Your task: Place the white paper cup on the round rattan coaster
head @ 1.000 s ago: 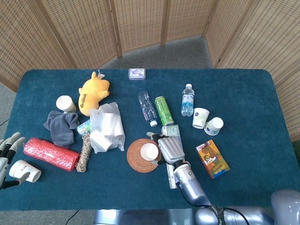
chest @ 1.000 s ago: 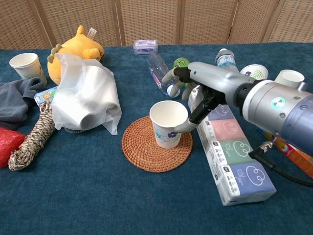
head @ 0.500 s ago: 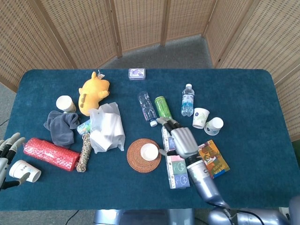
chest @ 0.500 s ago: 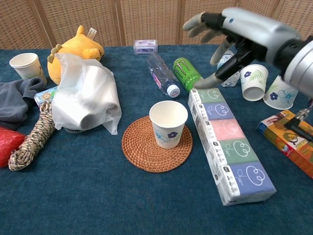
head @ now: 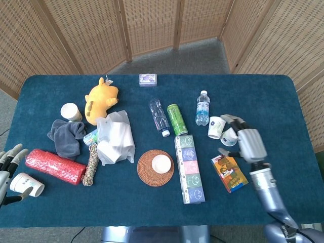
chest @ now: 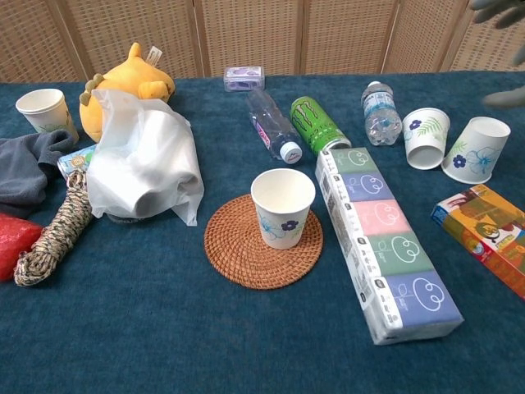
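Chest view shows the white paper cup (chest: 283,207) standing upright on the round rattan coaster (chest: 262,240), mouth up, long axis vertical, set toward the coaster's right half. Just right of it lies a long tissue pack (chest: 385,252), running away from the camera toward a green can (chest: 317,125) and a clear bottle (chest: 272,124). In the head view, the right hand (head: 246,142) hovers with fingers apart, empty, over two tipped cups (head: 223,131), well apart from the coaster. The left hand (head: 9,161) sits at the table's edge, fingers spread, beside another cup (head: 27,185).
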